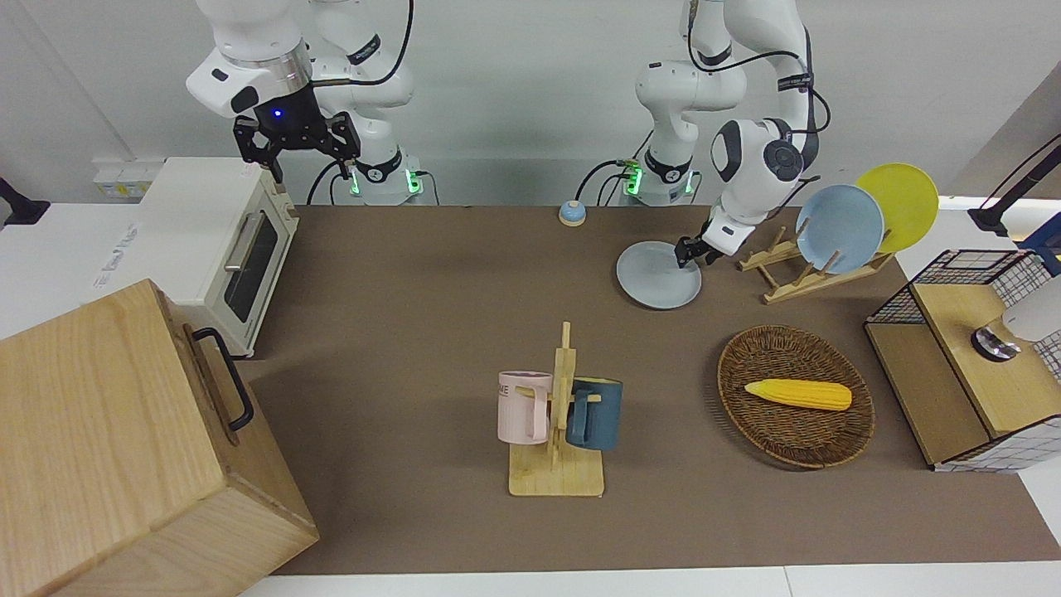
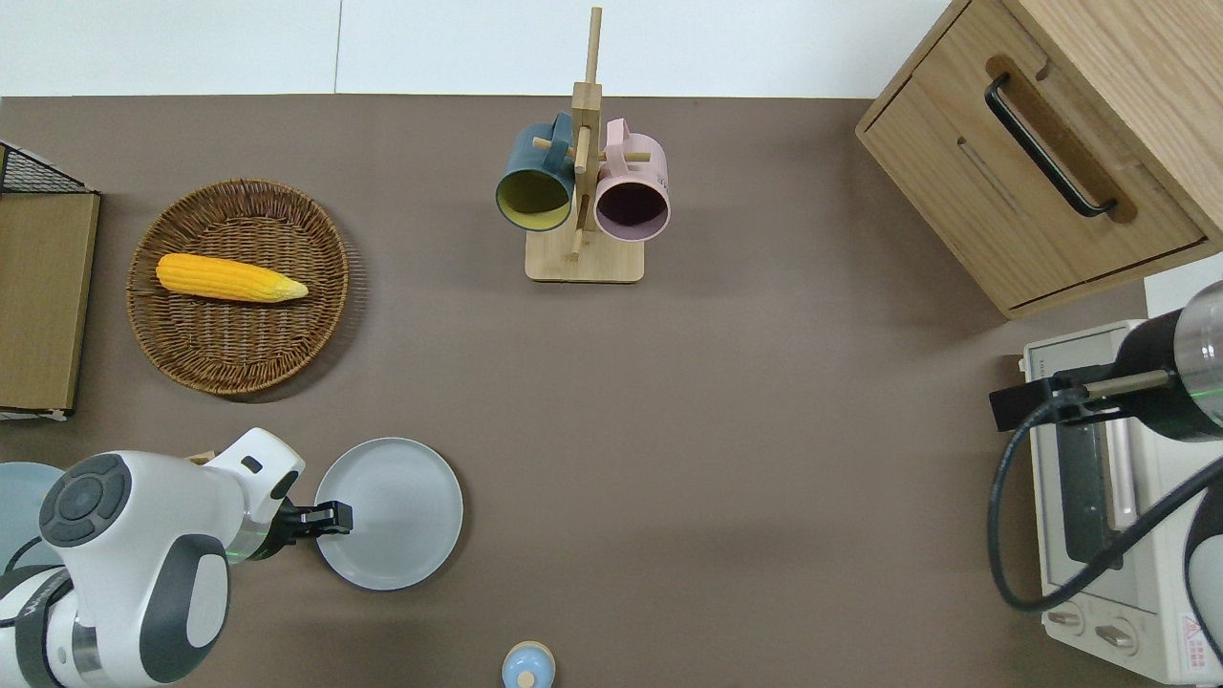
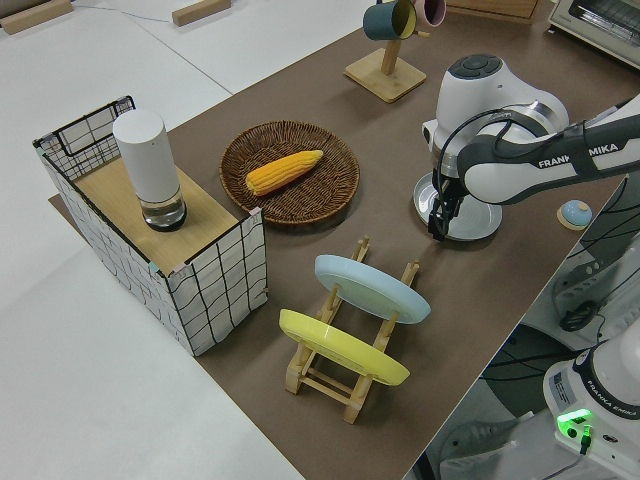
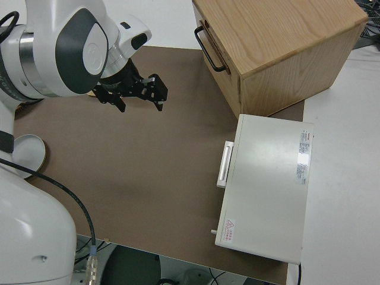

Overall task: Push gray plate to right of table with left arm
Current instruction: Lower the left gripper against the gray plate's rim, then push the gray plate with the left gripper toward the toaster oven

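Gray plate [image 2: 396,514], nothing on it, corn [image 2: 229,278] in basket [image 2: 239,365]

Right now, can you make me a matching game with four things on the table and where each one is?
Things:
1. corn
2. pink mug
3. yellow plate
4. gray plate

Places:
A. hanging on the wooden mug stand
B. flat on the table, by the left gripper
C. lying in the wicker basket
D. standing in the plate rack

Pairs: 1-C, 2-A, 3-D, 4-B
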